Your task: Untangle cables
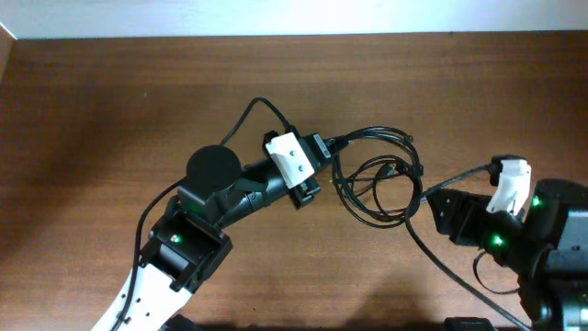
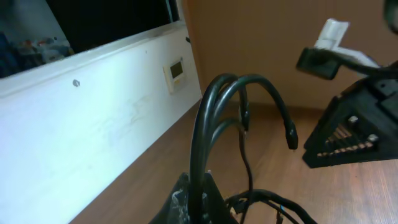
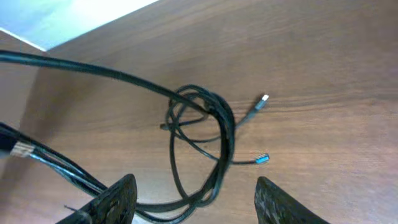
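The cables (image 1: 377,176) are a tangle of thin black loops held up over the table's middle right. My left gripper (image 1: 322,152) is at the tangle's left edge and is shut on a bundle of cable strands. In the left wrist view the strands (image 2: 214,106) rise from between the jaws (image 2: 202,202) and arch over, with a plug end (image 2: 291,140) hanging free. My right gripper (image 1: 434,208) is open and empty just right of the tangle. In the right wrist view its jaws (image 3: 196,205) straddle the lower loop (image 3: 199,124). Two metal-tipped plugs (image 3: 263,99) (image 3: 262,159) hang above the wood.
The brown wooden table (image 1: 110,101) ends at a white wall along its back edge (image 1: 276,18). The thicker black arm wires (image 1: 459,276) trail beside the right arm. The right arm's body (image 2: 351,130) shows at the right of the left wrist view.
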{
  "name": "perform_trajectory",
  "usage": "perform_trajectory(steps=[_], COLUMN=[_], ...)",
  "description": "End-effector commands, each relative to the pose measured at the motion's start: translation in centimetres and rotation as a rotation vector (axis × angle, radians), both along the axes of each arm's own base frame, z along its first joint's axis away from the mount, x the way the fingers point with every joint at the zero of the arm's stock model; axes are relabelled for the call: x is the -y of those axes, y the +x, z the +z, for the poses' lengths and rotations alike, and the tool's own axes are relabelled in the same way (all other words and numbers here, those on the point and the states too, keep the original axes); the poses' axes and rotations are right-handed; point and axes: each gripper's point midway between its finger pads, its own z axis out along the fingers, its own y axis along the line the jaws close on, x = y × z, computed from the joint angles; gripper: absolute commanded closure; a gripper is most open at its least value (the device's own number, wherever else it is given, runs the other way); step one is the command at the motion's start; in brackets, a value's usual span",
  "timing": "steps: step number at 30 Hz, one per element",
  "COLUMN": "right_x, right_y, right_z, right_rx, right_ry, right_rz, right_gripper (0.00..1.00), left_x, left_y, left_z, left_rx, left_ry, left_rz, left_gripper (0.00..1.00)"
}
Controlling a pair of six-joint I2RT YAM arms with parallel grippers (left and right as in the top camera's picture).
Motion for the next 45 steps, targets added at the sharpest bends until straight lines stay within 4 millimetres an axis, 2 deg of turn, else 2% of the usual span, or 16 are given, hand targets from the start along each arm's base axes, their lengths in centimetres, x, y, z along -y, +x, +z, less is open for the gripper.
perform_trajectory(steps=[1, 6, 9, 14, 18, 21, 23, 36, 40, 41, 45], right_x=[-1.0, -1.3, -1.5, -2.9, -3.6, -3.7, -3.7, -3.8, -4.3, -4.6, -4.7], right_y=[0.5, 1.0, 1.4, 2.2, 2.6, 2.9, 3.1, 3.1, 3.4, 3.5, 3.9], right_z=[0.4, -0.4, -0.9, -0.8, -1.5, -2.1, -2.3, -3.0, -3.6, -3.7, -3.7], right_rx=[0.006, -0.032, -0.057, -0.070, -0.115, -0.140, -0.150, -0.206, -0.245, -0.252, -0.248], right_ry=[0.033, 0.041, 0.050, 0.116, 0.161, 0.165, 0.168, 0.199, 0.231, 0.249, 0.258], right_rz=[0.056, 0.076, 0.084, 0.148, 0.184, 0.183, 0.185, 0.163, 0.182, 0.196, 0.205], right_gripper=[0.41, 0.41, 0.41, 0.41, 0.49, 0.65, 0.69, 0.65, 0.75, 0.85, 0.93], left_x=[-1.3, -2.7, -2.8, -2.9, -2.9, -2.9, -2.9, -3.0, -3.0, -3.0, -3.0], left_y=[-0.3, 0.8, 0.7, 0.5, 0.4, 0.4, 0.4, 0.2, 0.2, 0.2, 0.2], left_z=[2.3, 3.6, 4.6, 6.3, 6.7, 6.8, 6.8, 7.6, 7.7, 7.7, 7.7], left_rx=[0.020, -0.024, 0.006, 0.011, 0.027, 0.029, 0.029, 0.059, 0.042, 0.031, 0.028], left_ry=[-0.064, -0.157, -0.180, -0.257, -0.267, -0.269, -0.269, -0.291, -0.307, -0.314, -0.314], left_rz=[0.027, 0.073, 0.069, 0.057, 0.055, 0.055, 0.055, 0.051, 0.047, 0.046, 0.046], left_gripper=[1.00, 1.00, 1.00, 1.00, 1.00, 1.00, 1.00, 1.00, 1.00, 1.00, 1.00])
